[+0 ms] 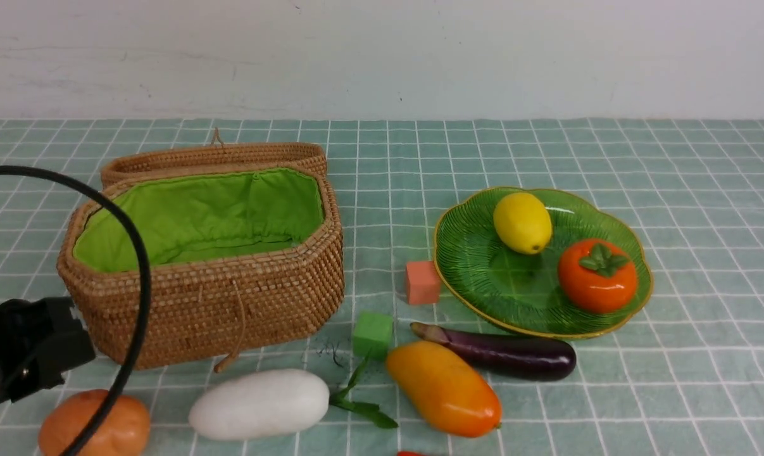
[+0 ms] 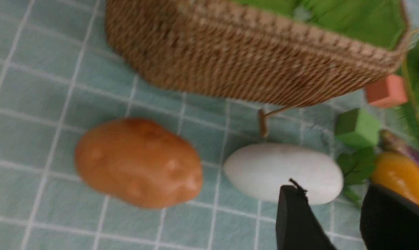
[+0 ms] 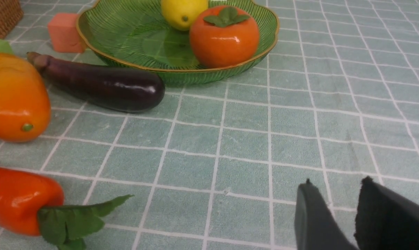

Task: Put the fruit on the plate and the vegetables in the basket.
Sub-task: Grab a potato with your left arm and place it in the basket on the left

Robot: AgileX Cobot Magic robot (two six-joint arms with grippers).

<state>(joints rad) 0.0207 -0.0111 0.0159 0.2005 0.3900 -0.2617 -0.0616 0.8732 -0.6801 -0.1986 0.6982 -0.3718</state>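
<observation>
Partway through sorting: mango and every vegetable yet to go

Found lemon [image 1: 522,222] and persimmon [image 1: 597,275] sitting on plate [image 1: 483,278]. Noted mango [image 1: 444,387] lying on bench [image 1: 673,380], touching or just beside eggplant [image 1: 502,354], long axis diagonal with far end toward robot's left. Saw only green lining inside basket [image 1: 230,304]; cannot see its floor, so probably empty.

Logged potato [image 1: 97,424] and radish [image 1: 259,404] in front of basket, radish long axis across bench, leaves pointing toward mango. Spotted carrot-like piece [image 3: 20,198] at near edge, almost cropped out of front view.

Recorded left gripper [image 2: 330,187] with jaws partly apart, holding nothing, well above potato, radish next toward robot's right. Judged left arm nearer both.

Recorded right gripper [image 3: 337,182] with jaws narrowly apart, empty, over bare bench, outside front view. Placed mango and eggplant ahead of it, toward robot's left. Judged right arm better for mango.

Read no brand, label or writing anywhere.
</observation>
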